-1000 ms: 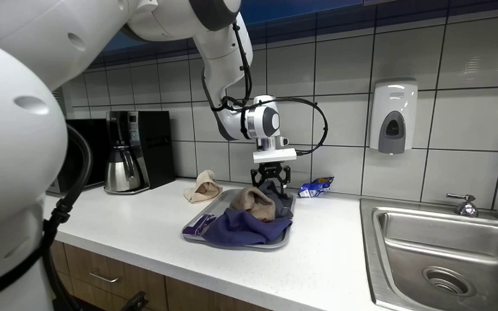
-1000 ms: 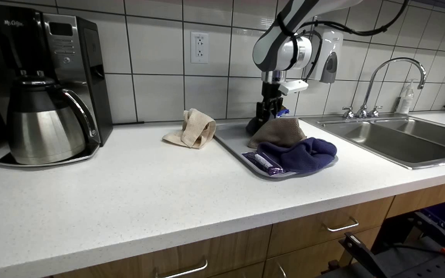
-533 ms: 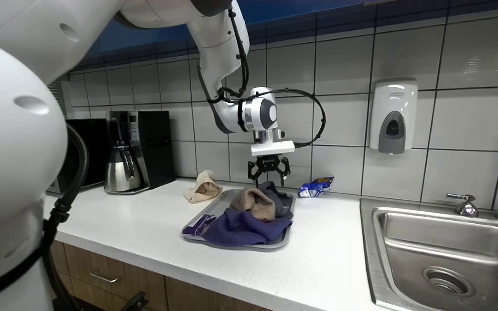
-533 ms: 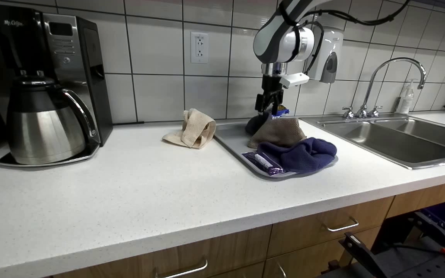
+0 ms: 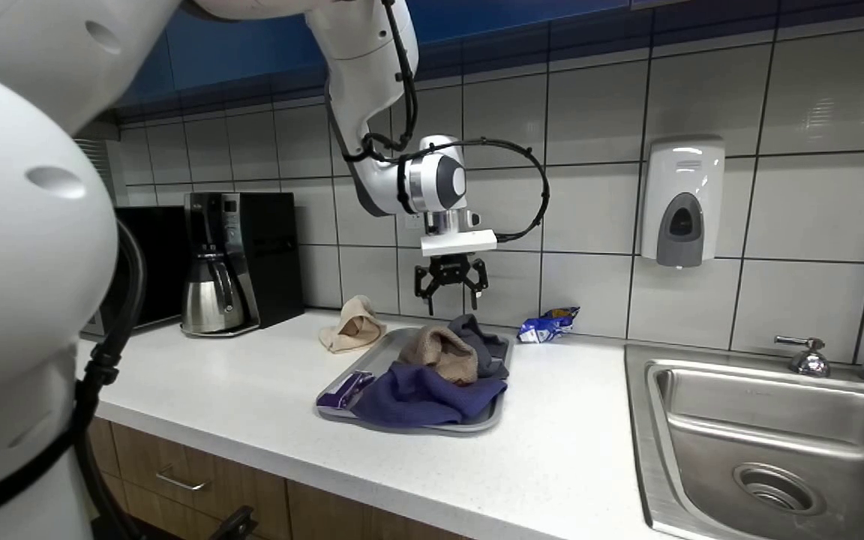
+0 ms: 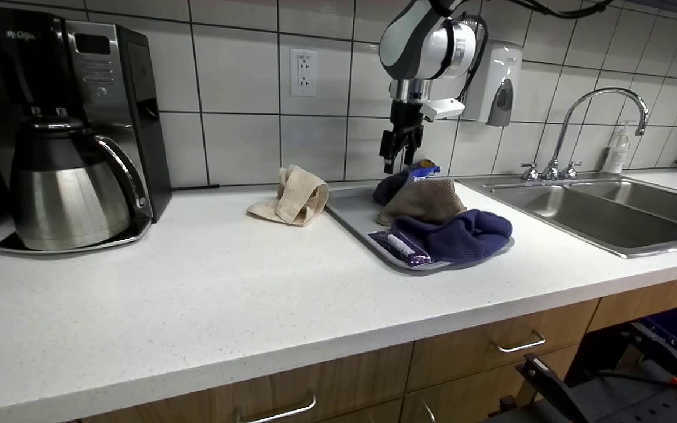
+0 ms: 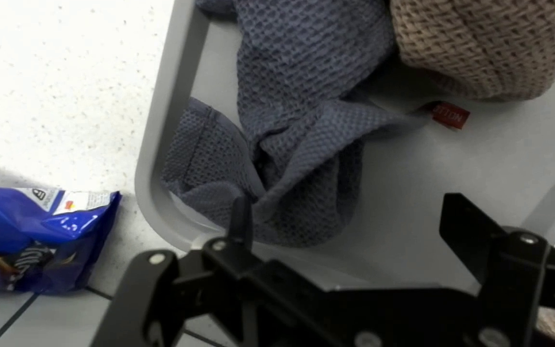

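four cloths (image 5: 443, 352), one tray (image 6: 353, 208), two packets (image 5: 548, 325), one coffee maker (image 5: 267, 255), one wall dispenser (image 5: 683, 172), one faucet (image 6: 607, 90), two basins (image 6: 597, 218)

Wide-spread tool (image 5: 453, 304) above rumpled cloths (image 5: 441, 355) on grey tray (image 5: 381, 360)

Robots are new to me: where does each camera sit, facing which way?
An exterior view: close beside the arm, facing tiled wall and sink; arm and gripper show.
An exterior view: before the counter, facing wall and coffee maker; wrist and gripper show.
Wrist view: on the wrist, facing down at gray waffle-weave cloth; both fingers show.
Both exterior views share the gray tray.
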`<state>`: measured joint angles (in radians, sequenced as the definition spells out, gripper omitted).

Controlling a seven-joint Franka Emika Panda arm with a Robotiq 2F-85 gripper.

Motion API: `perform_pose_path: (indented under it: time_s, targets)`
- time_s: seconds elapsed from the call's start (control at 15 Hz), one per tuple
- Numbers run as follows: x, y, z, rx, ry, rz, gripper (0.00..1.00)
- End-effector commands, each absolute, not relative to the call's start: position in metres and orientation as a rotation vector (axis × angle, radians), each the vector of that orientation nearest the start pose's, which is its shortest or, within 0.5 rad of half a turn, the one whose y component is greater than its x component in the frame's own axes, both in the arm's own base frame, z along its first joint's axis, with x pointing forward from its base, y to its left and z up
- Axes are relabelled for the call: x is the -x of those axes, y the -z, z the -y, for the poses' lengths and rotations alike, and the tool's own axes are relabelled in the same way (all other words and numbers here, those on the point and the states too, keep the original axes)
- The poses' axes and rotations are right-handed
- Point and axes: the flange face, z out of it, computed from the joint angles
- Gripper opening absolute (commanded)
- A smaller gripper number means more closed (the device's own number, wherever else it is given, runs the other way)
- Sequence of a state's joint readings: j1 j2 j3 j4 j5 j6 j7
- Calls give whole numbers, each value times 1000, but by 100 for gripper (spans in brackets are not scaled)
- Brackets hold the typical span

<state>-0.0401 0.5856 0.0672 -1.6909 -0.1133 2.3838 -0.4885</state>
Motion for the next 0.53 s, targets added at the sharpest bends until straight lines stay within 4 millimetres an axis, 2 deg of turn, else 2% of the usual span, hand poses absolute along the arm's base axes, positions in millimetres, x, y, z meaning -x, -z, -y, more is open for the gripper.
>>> perform_pose_path:
  time_s: [0.0, 0.47]
  targets:
    - [-688, -270, -14, 3072, 154, 920, 100]
    - [-688, -264, -13, 3071, 143, 918, 100]
